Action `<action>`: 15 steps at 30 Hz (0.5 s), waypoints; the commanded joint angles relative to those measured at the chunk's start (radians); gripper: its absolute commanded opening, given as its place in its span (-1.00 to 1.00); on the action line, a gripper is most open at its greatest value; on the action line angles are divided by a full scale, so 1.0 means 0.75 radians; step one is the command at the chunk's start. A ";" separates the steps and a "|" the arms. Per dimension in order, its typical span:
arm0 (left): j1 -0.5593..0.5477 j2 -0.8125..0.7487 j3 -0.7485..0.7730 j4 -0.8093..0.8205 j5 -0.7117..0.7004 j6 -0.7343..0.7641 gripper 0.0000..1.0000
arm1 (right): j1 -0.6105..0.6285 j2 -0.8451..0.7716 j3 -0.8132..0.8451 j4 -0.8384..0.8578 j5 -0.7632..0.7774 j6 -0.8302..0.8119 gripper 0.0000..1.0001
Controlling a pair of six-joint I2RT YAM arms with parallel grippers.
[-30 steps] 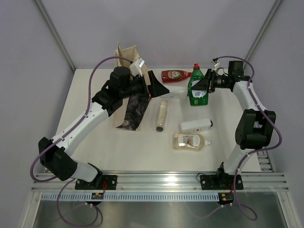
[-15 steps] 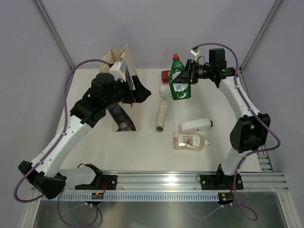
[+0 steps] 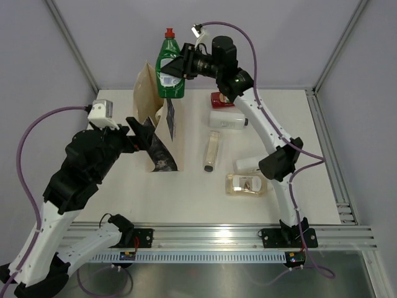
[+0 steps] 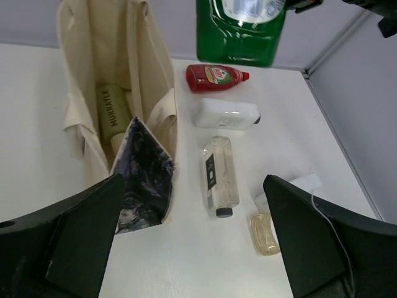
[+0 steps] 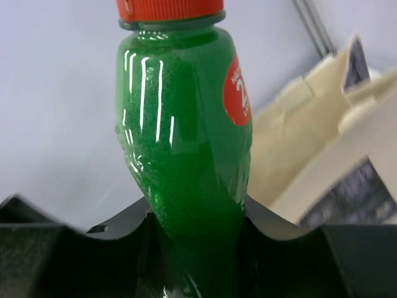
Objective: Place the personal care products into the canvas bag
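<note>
My right gripper (image 3: 181,67) is shut on the green bottle (image 3: 169,68), held upright high above the far edge of the canvas bag (image 3: 149,93). The right wrist view shows the fingers clamping the green bottle (image 5: 186,124) low on its body, with the bag (image 5: 310,130) behind. The bag (image 4: 80,93) stands open with a pale olive bottle (image 4: 113,115) inside. My left gripper (image 3: 144,135) is open and empty at the bag's near left side. On the table lie the red bottle (image 4: 214,77), white bottle (image 4: 226,113), slim clear bottle (image 4: 219,175) and amber bottle (image 4: 265,233).
A white bottle with a grey cap (image 3: 247,164) lies partly under my right arm, right of the slim clear bottle (image 3: 212,151). The amber bottle (image 3: 247,184) lies nearest the front. Grey walls close the table at the back and both sides.
My right arm has carried the green bottle up and to the left, from the table's right side to above the bag. My left arm has drawn back from the bag toward the near left.
</note>
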 commanded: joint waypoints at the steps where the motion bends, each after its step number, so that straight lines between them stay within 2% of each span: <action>1: 0.001 -0.098 -0.041 -0.025 -0.179 0.015 0.98 | 0.107 0.113 0.310 0.237 0.269 0.074 -1.00; 5: 0.001 -0.186 -0.053 -0.076 -0.230 -0.006 0.98 | 0.210 0.187 0.268 0.409 0.557 -0.035 -1.00; 8: 0.001 -0.223 -0.055 -0.133 -0.261 -0.026 0.98 | 0.261 0.250 0.272 0.460 0.668 -0.131 -1.00; 11: 0.001 -0.246 -0.057 -0.164 -0.273 -0.042 0.97 | 0.275 0.265 0.256 0.511 0.723 -0.196 -1.00; 15: 0.001 -0.268 -0.080 -0.186 -0.293 -0.055 0.98 | 0.275 0.214 0.115 0.566 0.756 -0.329 -1.00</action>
